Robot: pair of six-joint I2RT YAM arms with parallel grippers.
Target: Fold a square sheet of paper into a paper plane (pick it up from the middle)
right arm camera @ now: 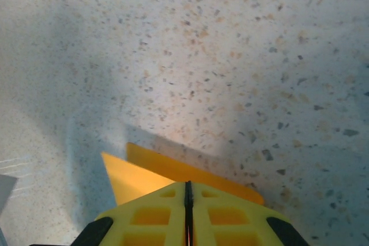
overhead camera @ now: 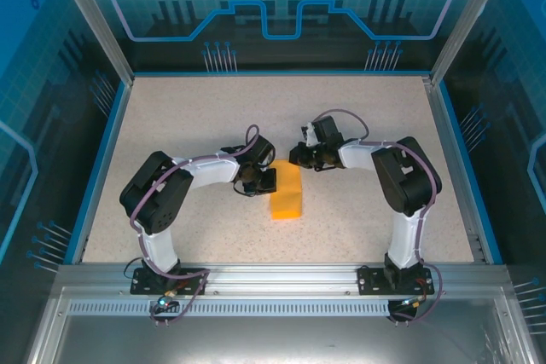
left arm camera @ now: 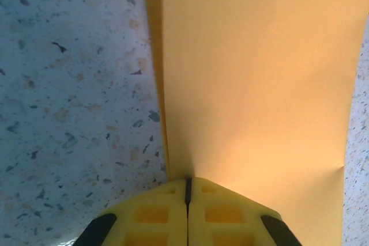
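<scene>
The square sheet of paper (overhead camera: 287, 194) lies on the table as a bright orange folded rectangle between the two arms. My left gripper (overhead camera: 260, 180) sits at its upper left edge. In the left wrist view the yellow fingers (left arm camera: 225, 214) are shut, their tips meeting the paper (left arm camera: 253, 73) near its left folded edge. My right gripper (overhead camera: 299, 158) is at the paper's far end, also shut. Two orange corners (right arm camera: 130, 180) stick out from under its fingers (right arm camera: 230, 214). The paper spreads mostly to one side of my left gripper. I cannot tell whether either gripper pinches it.
The speckled tabletop (overhead camera: 196, 117) is bounded by a blue rim (overhead camera: 95, 168) on the left, right and far sides. A metal rail (overhead camera: 273, 279) carrying both arm bases runs along the near edge.
</scene>
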